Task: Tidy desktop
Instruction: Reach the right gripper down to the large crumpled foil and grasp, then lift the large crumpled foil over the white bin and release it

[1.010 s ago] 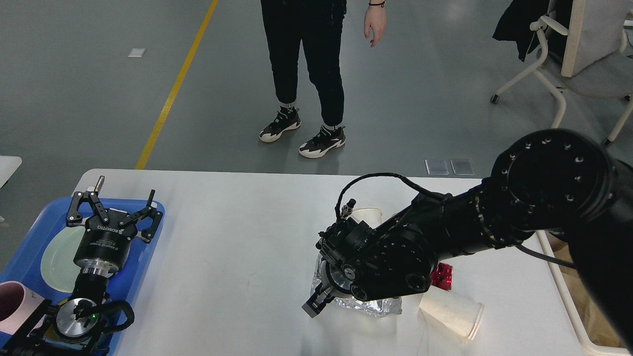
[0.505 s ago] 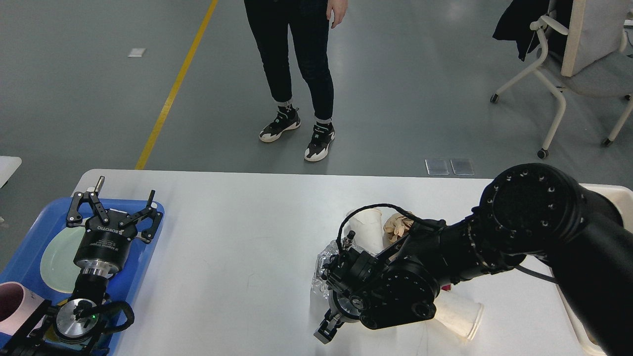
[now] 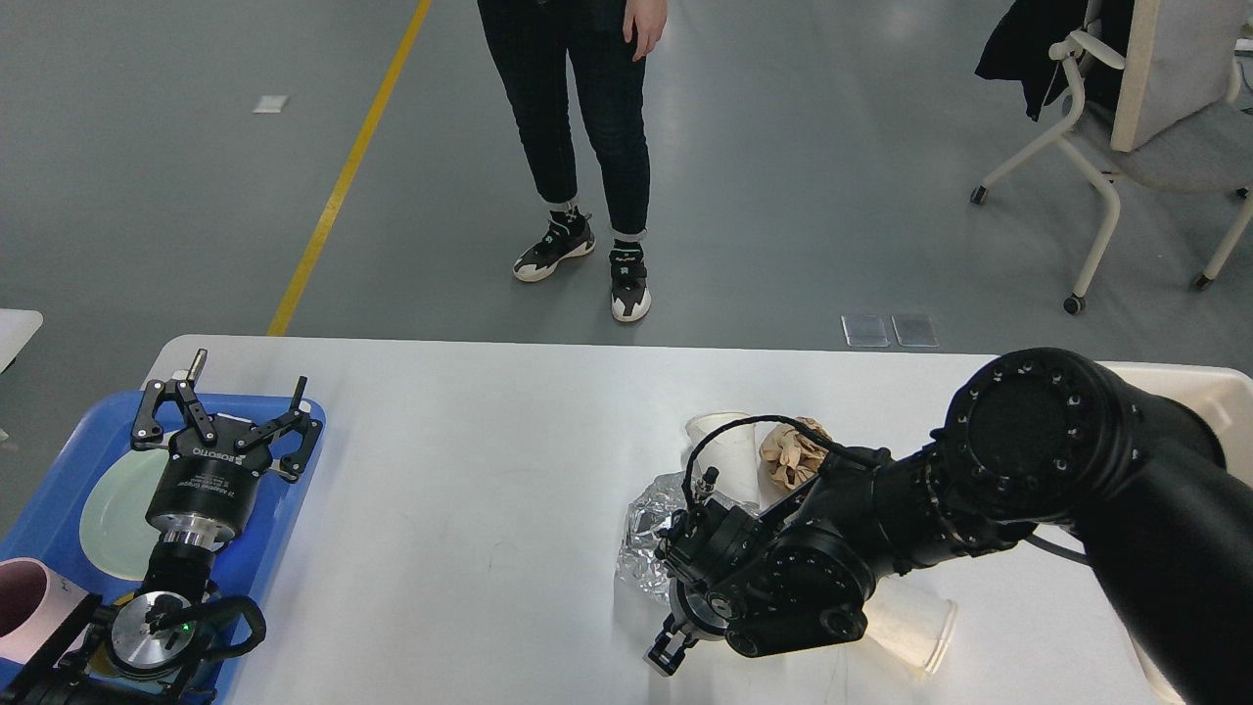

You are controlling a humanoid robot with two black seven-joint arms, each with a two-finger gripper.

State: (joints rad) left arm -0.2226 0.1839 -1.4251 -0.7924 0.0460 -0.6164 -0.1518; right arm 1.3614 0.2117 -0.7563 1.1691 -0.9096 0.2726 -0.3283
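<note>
Nearest you, your right gripper hangs low over the near edge of the large white matte desktop, seen small and dark under the wrist, so you cannot tell whether its fingers are released or clenched, nor whether they hold anything. Just beyond it lies a crumpled sheet of silver foil, and to the right of the wrist a white paper cup on its side, near the right end of the near edge. Further back lie another white paper cup on its side and, touching or just beside it, a crumpled wad of brown paper. So this litter is yet to be cleared. At the left end your left gripper is spread wide and empty above the blue plastic tray, which already carries a pale green round plate and a pink mug. Judged from that, the dishes look sorted and the rubbish is what remains.
</note>
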